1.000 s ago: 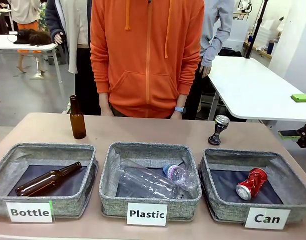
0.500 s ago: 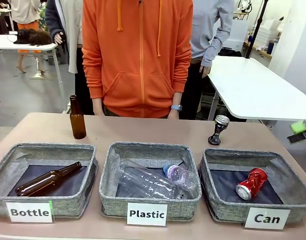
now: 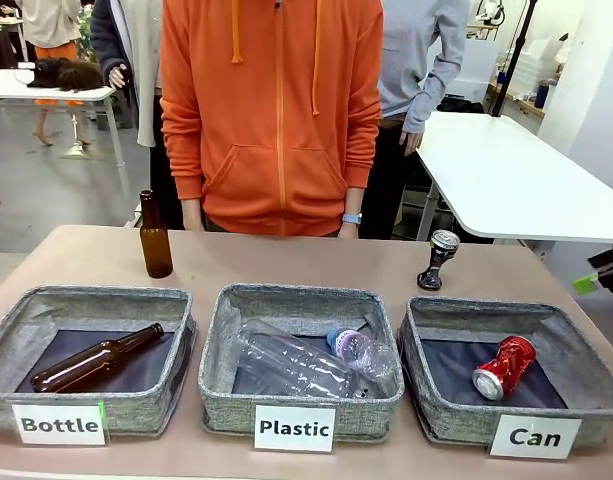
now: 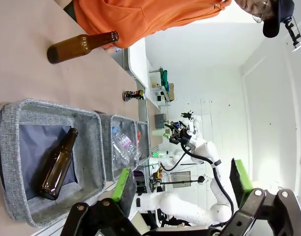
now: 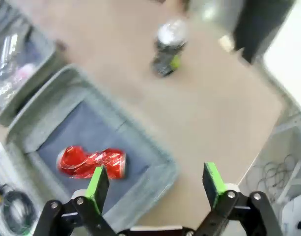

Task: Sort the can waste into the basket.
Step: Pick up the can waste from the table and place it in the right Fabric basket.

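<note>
Halfway: one can left out

On tabletop (image 3: 286,262), "Can" basket (image 3: 446,420) at robot's right. Right hand (image 5: 155,179) hovering off its far-right corner, spread apart, empty, prob. lining up pickup; left hand (image 4: 180,181) apart too, idle. Red can (image 3: 504,367) lying inside basket; black can (image 3: 438,260) upright just behind it.

Bright even light, right wrist view motion-blurred

Robotics lab, open-plan workroom.
Tan table (image 3: 316,262) carries three grey bins (image 3: 301,296) with printed labels (image 3: 295,428) along its near edge; white worktables (image 3: 506,180) stand behind on bare grey floor (image 3: 56,190); plain white walls (image 4: 268,98); loose cables (image 5: 277,173) beyond the table's right edge; several people (image 3: 276,110) stand at the far side.
</note>
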Controlling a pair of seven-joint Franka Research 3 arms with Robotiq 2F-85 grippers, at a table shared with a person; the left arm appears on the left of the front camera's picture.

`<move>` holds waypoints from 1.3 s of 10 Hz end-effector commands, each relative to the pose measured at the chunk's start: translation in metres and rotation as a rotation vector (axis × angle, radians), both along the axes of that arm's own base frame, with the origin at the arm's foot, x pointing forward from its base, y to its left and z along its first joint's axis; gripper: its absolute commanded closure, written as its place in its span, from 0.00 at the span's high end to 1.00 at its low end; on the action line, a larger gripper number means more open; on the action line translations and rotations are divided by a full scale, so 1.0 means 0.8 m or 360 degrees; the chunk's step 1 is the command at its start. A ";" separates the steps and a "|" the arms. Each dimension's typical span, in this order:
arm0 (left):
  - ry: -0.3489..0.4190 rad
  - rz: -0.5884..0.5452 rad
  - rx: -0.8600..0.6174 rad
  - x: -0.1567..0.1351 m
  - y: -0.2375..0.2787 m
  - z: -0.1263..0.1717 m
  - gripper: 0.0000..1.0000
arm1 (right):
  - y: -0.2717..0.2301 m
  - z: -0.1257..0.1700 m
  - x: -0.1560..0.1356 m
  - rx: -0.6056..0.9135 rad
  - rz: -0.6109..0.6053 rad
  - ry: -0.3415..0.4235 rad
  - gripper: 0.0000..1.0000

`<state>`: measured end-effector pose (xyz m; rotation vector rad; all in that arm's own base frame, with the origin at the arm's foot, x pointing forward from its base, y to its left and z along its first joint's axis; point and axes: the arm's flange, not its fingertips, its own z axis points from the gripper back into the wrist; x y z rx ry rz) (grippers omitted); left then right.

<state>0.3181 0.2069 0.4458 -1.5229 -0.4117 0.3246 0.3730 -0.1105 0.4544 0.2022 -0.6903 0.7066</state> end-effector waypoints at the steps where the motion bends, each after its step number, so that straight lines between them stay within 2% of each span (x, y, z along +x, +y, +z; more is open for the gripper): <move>1: 0.0016 0.0004 -0.0010 -0.001 0.003 0.005 1.00 | 0.019 -0.030 0.003 0.0104 -0.0049 -0.0265 1.00; 2: 0.0016 0.0004 -0.0010 -0.001 0.003 0.005 1.00 | 0.000 0.000 0.000 0.0000 0.0000 0.0000 1.00; 5: 0.0016 0.0004 -0.0010 -0.001 0.003 0.005 1.00 | 0.000 0.000 0.000 0.0000 0.0000 0.0000 1.00; 6: 0.0016 0.0004 -0.0010 -0.001 0.003 0.005 1.00 | -0.002 -0.003 0.001 -0.0010 -0.0010 -0.0062 1.00; 7: 0.0016 0.0004 -0.0010 -0.001 0.003 0.005 1.00 | 0.005 -0.015 0.024 -0.0030 0.0172 -0.0028 1.00; 9: 0.0016 0.0004 -0.0010 -0.001 0.003 0.005 1.00 | 0.014 -0.052 0.097 0.0159 0.0492 -0.0074 1.00; 12: 0.0016 0.0004 -0.0010 -0.001 0.003 0.005 1.00 | -0.004 -0.088 0.162 0.0183 0.0593 -0.0261 1.00; 13: 0.0016 0.0004 -0.0010 -0.001 0.003 0.005 1.00 | -0.001 -0.102 0.175 0.0185 0.0673 -0.0272 1.00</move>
